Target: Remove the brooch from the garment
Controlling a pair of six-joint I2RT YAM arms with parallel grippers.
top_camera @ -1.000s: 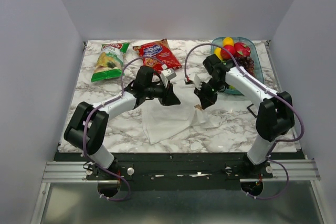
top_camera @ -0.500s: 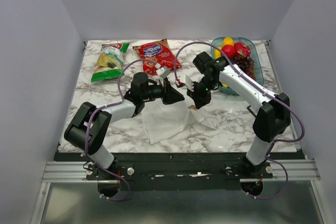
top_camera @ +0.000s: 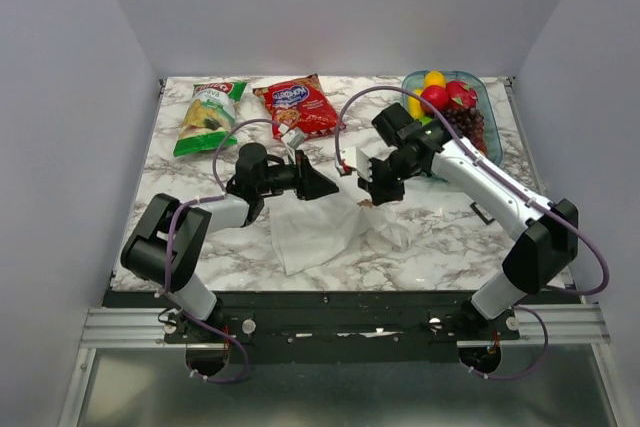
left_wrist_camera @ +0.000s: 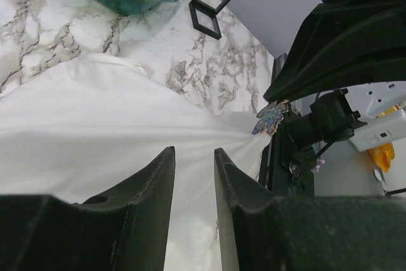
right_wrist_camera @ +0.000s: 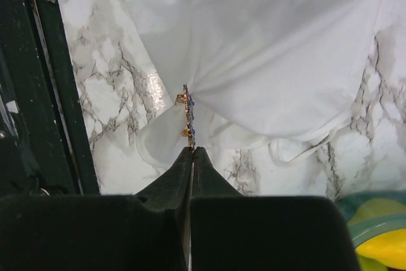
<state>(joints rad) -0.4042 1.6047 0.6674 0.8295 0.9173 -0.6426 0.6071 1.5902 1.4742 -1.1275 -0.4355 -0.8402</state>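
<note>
Top view: my left pincer (top_camera: 322, 187) and right pincer (top_camera: 368, 182) face each other at frame centre, above the upper edge of the white garment (top_camera: 310, 232) on the tabletop (top_camera: 223, 170). Left wrist view: my left jaws stand parted, gripping nothing; the brooch (left_wrist_camera: 271, 117) sits right of centre, on a stretched garment corner. Right wrist view: my right jaws are clenched on the brooch, which is edge-on at frame centre with cloth gathered on it.

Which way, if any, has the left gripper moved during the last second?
Yes. In the top view the left gripper has drawn back slightly to the left, away from the fruit bowl and toward the side of the green snack bag.
</note>
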